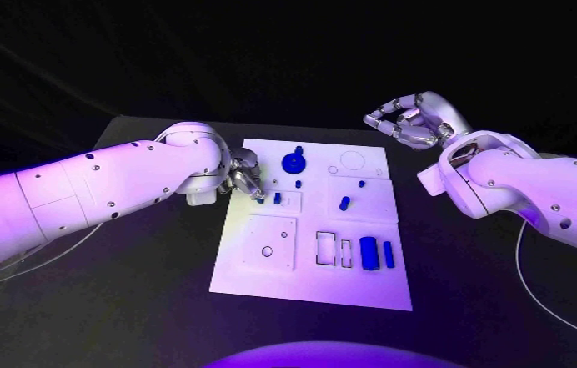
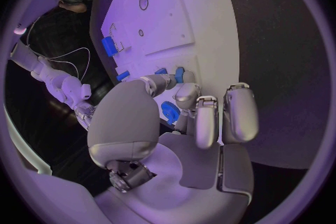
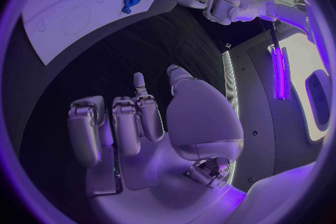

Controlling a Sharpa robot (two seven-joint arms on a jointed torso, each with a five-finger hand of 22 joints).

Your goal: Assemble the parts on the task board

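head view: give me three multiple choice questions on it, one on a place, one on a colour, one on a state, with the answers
1. Where is the right hand?
A. over the middle of the task board
B. off the board, beyond its far right corner
C. flat on the board's near edge

2. What colour is the gear-shaped part at the far end of the board?
A. blue
B. red
C. yellow

3. What does the right hand hold?
A. the gear-shaped part
B. the board's edge
C. nothing

Answers:
1 B, since the hand shows against the dark table past the board's far right corner.
2 A, since the part shows dark blue on the white board.
3 C, since nothing lies between its fingers in the head and right wrist views.
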